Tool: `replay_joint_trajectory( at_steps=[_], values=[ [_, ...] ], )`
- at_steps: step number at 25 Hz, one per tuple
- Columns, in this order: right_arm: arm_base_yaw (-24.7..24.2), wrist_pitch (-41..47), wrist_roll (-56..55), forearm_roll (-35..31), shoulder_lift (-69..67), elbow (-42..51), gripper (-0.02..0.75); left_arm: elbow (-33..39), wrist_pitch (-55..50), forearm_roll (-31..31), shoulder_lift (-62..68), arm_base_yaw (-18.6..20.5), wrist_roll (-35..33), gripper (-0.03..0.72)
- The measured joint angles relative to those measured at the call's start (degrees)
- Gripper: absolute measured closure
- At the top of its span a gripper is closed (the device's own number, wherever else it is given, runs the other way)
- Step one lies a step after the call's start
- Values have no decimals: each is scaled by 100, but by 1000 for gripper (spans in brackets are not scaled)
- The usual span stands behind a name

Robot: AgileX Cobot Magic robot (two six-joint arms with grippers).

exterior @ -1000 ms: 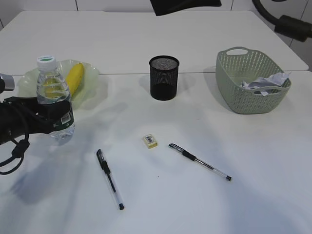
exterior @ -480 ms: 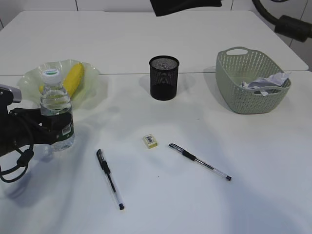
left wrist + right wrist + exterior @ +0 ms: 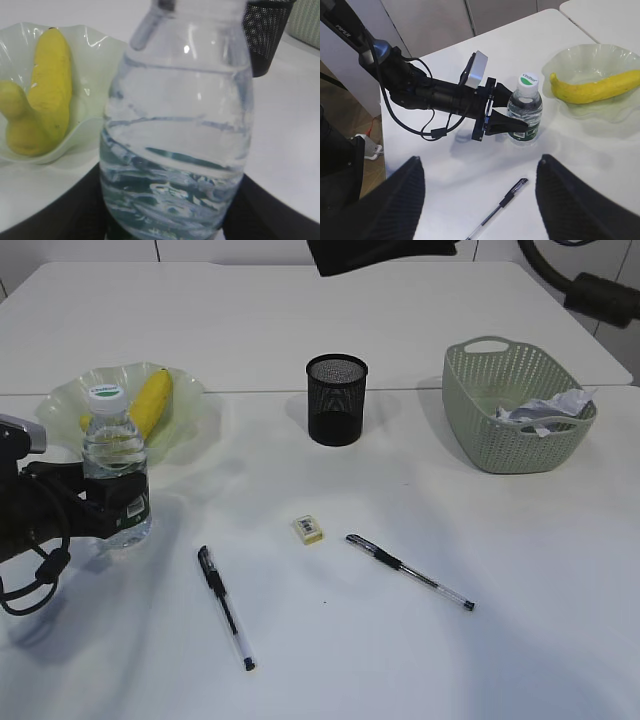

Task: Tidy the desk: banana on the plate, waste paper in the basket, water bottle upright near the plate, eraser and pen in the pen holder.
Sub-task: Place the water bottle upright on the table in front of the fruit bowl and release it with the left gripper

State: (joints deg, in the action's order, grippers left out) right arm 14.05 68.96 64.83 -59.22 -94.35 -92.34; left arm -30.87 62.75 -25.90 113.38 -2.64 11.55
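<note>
On the left side of the white worktop (image 3: 420, 640), the left tool (image 3: 112, 502) is clamped around the lower body of a clear water bottle (image 3: 116, 470), which stands upright on the surface with its green-and-white cap on top. Just behind the bottle sits a pale green wavy-edged plate (image 3: 190, 400) holding a yellow banana (image 3: 152, 400); the left wrist view shows the same bottle filling the frame, with the banana on the plate beside it. Near the middle of the worktop stands a black mesh pen holder (image 3: 336, 400). To the right is a grey-green woven basket (image 3: 490, 430) with crumpled waste paper (image 3: 545, 408) inside. Closer to the front lie a small yellow eraser (image 3: 308, 529), a pen (image 3: 226, 607) on the left pointing roughly front to back, and a second pen (image 3: 410, 572) lying at a slant to the right of the eraser, all apart from one another. Seen from the right wrist camera, the right tool (image 3: 477, 195) hangs above the worktop with its two dark fingers (image 3: 395, 195) spread wide apart, gripping nothing
</note>
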Motion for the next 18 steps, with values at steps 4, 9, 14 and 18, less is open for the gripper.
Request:
replay_joint_trajectory(
  at_steps=[4, 9, 14, 18],
  values=[
    [0, 10, 0, 0, 0, 0, 225, 0, 0, 9, 0, 0, -10, 235],
    [0, 24, -9, 0, 0, 0, 225, 0, 0, 21, 0, 0, -10, 195],
    [0, 24, -9, 0, 0, 0, 225, 0, 0, -27, 0, 0, -10, 173],
    [0, 24, -9, 0, 0, 0, 225, 66, 137, -54, 0, 0, -10, 139]
  ],
)
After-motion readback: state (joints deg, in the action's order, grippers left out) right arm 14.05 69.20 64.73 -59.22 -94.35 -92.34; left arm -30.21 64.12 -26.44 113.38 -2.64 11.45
